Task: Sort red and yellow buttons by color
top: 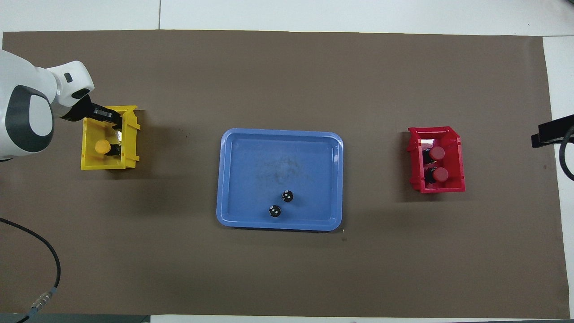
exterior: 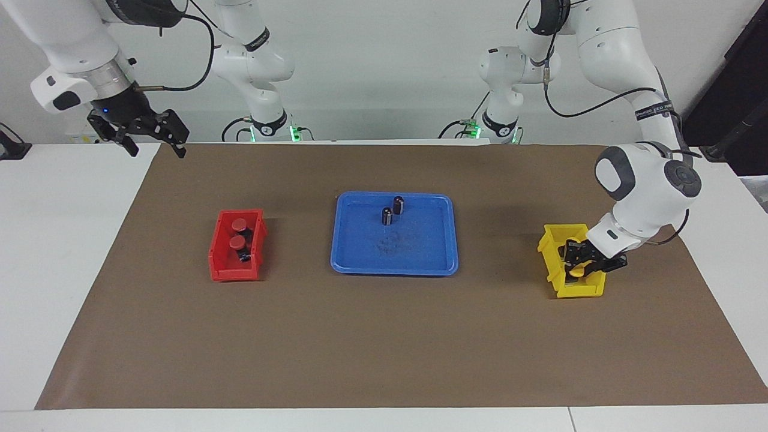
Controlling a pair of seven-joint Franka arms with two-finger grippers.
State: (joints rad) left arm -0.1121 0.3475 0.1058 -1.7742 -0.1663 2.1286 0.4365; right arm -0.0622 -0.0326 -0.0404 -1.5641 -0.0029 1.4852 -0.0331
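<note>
I see my right gripper (exterior: 153, 143) spread wide, waiting high over the mat's edge, well clear of the red bin (exterior: 236, 246) holding two red buttons (exterior: 239, 234). My left gripper (exterior: 581, 264) is down inside the yellow bin (exterior: 558, 240), clamped on a yellow button (exterior: 577, 271)

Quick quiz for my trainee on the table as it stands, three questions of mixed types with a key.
1. True or false: the blue tray is empty.
2. How many red buttons lie in the red bin? A one, B two, C three.
3. Fill in: the left gripper is down in the ___ bin.

Key:
1. False: two dark cylinders stand on it.
2. B.
3. Yellow: the yellow bin.
</note>
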